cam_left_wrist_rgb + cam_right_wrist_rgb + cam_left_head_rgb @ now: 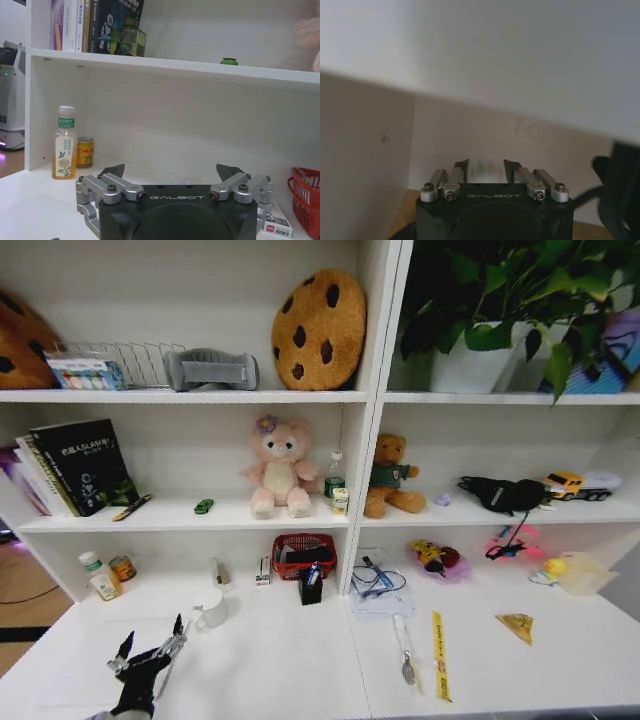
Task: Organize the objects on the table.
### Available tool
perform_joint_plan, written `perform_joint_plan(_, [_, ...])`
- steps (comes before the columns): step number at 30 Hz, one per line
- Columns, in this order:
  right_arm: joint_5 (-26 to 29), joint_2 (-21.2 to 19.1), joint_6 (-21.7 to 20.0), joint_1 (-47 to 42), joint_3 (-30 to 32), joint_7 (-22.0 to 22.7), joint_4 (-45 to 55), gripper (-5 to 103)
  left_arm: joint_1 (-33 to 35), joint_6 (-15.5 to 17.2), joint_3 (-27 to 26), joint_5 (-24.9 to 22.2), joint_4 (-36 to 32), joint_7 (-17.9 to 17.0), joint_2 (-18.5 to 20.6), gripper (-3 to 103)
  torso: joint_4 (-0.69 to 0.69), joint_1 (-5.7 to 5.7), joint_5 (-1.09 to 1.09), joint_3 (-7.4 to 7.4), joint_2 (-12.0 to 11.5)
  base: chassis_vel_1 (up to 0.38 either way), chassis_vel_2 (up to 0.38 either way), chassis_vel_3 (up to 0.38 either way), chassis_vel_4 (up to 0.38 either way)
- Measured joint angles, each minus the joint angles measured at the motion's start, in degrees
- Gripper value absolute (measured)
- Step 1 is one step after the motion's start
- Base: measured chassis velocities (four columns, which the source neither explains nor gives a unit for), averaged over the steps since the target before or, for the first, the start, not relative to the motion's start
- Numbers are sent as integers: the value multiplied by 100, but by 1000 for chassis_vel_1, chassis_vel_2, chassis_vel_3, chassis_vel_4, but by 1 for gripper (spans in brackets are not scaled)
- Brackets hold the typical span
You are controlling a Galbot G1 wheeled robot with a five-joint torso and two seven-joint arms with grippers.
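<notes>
Landmark for all positions: red basket at the back of the counter, under the lower shelf.

- Left end effector: hovers over the counter well to the left of the basket and nearer the front edge. Left wrist view confirms the end effector spread wide, nothing between the fingertips, nothing held.
- Right end effector: faces a plain pale wall. Jaws drawn close together on a blurred pale green-and-white item; what the item is cannot be told.
- Black pen holder: just in front of the basket, touching or almost touching it, with blue pens standing in it.
- White mug: left of the basket and a little forward, near the left end effector but apart from it.
- Yellow ruler: lies flat on the counter, right of the basket and well forward, running front to back.
- Green toy car: on the shelf above the basket, off to its left; also seen from the left wrist.
- Drink bottle and yellow can: side by side far left of the basket, at the back corner of the counter, both upright
</notes>
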Motion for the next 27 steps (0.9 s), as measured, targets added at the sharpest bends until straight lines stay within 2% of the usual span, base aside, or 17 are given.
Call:
perform_joint_plan(3, [-123,30,1,29,-3,-3,-104,51,-5,-9,-16,-20,0,-4,-2,100,3,0,0,0,0,0,0,0,0])
perform_joint_plan(4, [-123,30,1,29,-3,-3,-104,51,-5,-9,-16,-20,0,-4,-2,100,3,0,0,0,0,0,0,0,0])
perform_joint_plan(5, [-213,56,31,-1,1,-3,-220,57,-7,-27,-33,-37,0,-4,-21,100,-1,-1,0,0,0,0,0,0,0])
perform_joint_plan(6, [-286,66,81,-106,12,1,-222,62,4,-43,-35,-40,8,1,-33,100,2,-1,0,0,0,0,0,0,0])
perform_joint_plan(7, [-286,66,81,-106,12,1,-222,62,4,-43,-35,-40,8,1,-33,100,2,-1,0,0,0,0,0,0,0])
perform_joint_plan(9, [-431,75,162,-466,15,1,-16,74,1,-61,-26,-35,27,6,-42,100,0,-1,0,0,0,0,0,0,0])
perform_joint_plan(12, [-572,96,263,-691,47,4,123,79,-14,-63,-15,-34,28,9,-47,100,-2,-2,-1,-1,1,0,0,0,0])
perform_joint_plan(14, [-843,146,611,-1192,105,33,431,90,-37,-72,-9,-34,32,13,-64,100,1,-2,1,-1,1,0,0,0,0])
perform_joint_plan(15, [-843,146,611,-1192,105,33,431,90,-37,-72,-9,-34,32,13,-64,100,1,-2,1,-1,1,0,0,0,0])
perform_joint_plan(17, [-863,176,748,-1843,151,60,985,98,-43,-97,-12,-35,52,22,-108,100,1,-2,0,-1,1,0,0,0,0])
perform_joint_plan(18, [-863,176,748,-1843,151,60,985,98,-43,-97,-12,-35,52,22,-108,100,1,-2,0,-1,1,0,0,0,0])
perform_joint_plan(20, [-845,258,774,-2738,271,215,1802,100,-24,-144,-44,-61,93,62,-147,100,-2,-2,0,-1,2,0,0,0,0])
perform_joint_plan(22, [-832,284,774,-2929,304,274,2002,100,-18,-161,-62,-67,115,67,-151,100,-2,-2,1,-1,2,0,0,0,0])
perform_joint_plan(23, [-759,347,777,-3479,375,419,2599,100,-13,-201,-103,-89,178,71,-162,100,0,-3,-2,-2,2,0,0,0,0])
perform_joint_plan(25, [-749,371,779,-3709,394,465,2855,100,-13,-211,-113,-102,194,72,-164,100,1,-2,-2,-2,2,0,0,0,0])
perform_joint_plan(27, [-750,417,783,-4441,420,654,3712,100,-15,-234,-128,-142,207,81,-169,100,0,-2,-2,-1,2,0,0,0,0])
